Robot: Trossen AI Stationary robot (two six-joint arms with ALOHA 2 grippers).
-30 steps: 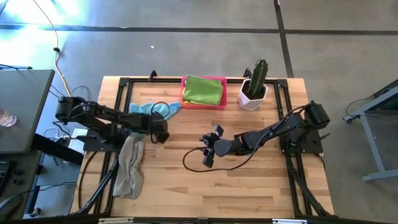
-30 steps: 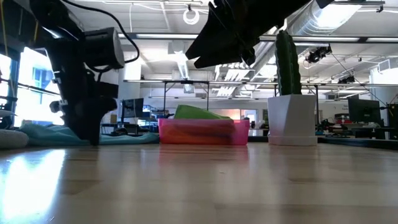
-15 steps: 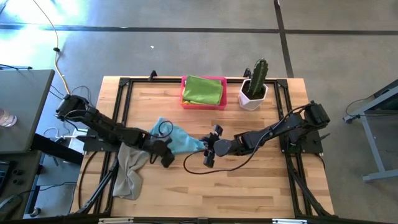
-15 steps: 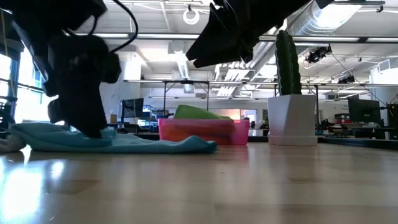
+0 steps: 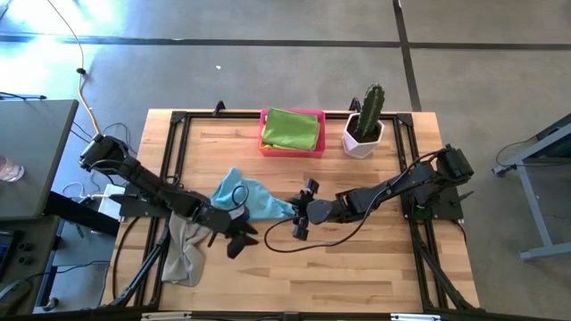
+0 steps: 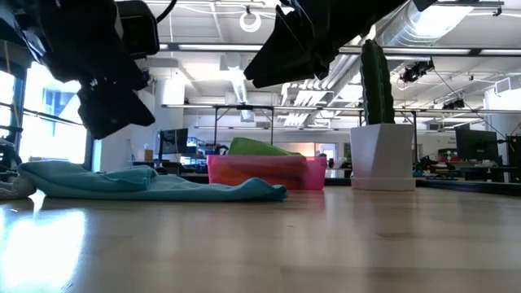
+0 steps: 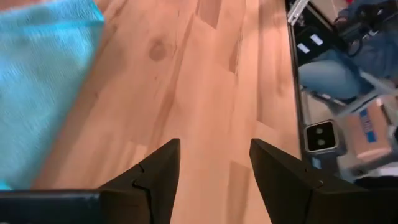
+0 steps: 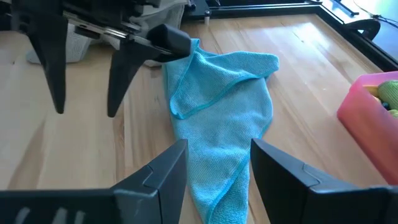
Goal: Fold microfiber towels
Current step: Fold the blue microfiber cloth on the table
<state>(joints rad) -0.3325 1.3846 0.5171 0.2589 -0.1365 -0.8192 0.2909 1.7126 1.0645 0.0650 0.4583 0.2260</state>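
Note:
A light blue towel [image 5: 250,198] lies rumpled and flat on the wood at mid-table, and shows in the low view [image 6: 155,185] and the right wrist view [image 8: 221,118]. My left gripper [image 5: 237,246] hovers open just near of it, above bare wood [image 7: 214,146], with the towel's edge [image 7: 43,81] beside it. My right gripper [image 5: 296,216] stands open above the towel's right end [image 8: 217,146] and is raised off it. A grey towel [image 5: 183,250] lies crumpled along the table's left side. A lime green towel [image 5: 291,129] sits in the pink tray [image 5: 265,147].
A cactus in a white pot [image 5: 364,125] stands at the back right, beside the pink tray [image 6: 264,172]. Black frame rails [image 5: 178,134] run along the table's left and right sides. Bare wood stretches across the near half of the table [image 5: 339,267].
My left gripper has swung from the far left toward the table's near edge and middle, then risen and tipped up. The light blue towel has slid along with it from the left rail to mid-table, where it now lies spread out, clear of the gripper.

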